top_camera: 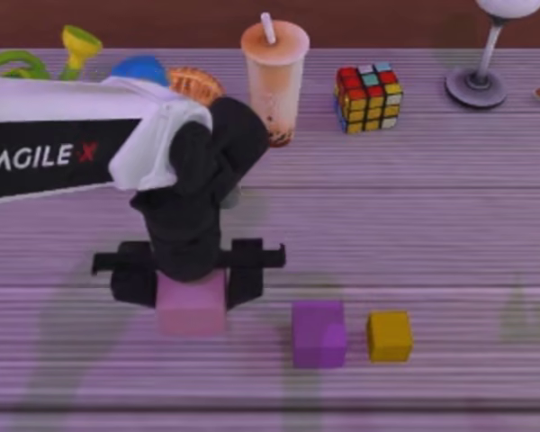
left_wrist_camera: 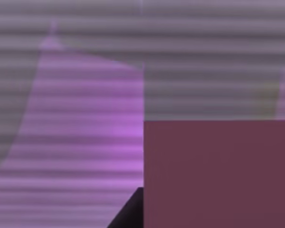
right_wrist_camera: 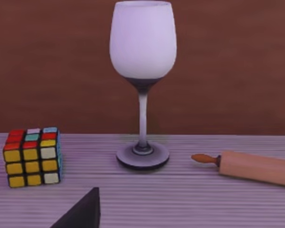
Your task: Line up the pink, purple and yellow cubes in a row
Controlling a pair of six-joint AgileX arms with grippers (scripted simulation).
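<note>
Cubes: one pink [top_camera: 192,308], one purple [top_camera: 319,334], one yellow [top_camera: 389,337].

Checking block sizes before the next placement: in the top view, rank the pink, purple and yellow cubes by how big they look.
1. pink cube, largest, though my left gripper covers part of it
2. purple cube
3. yellow cube, smallest

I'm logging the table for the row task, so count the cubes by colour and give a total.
Pink cube, between the left hand's fingers: 1
Purple cube: 1
Yellow cube: 1
Multicoloured puzzle cube: 1
Total: 4 cubes
</note>
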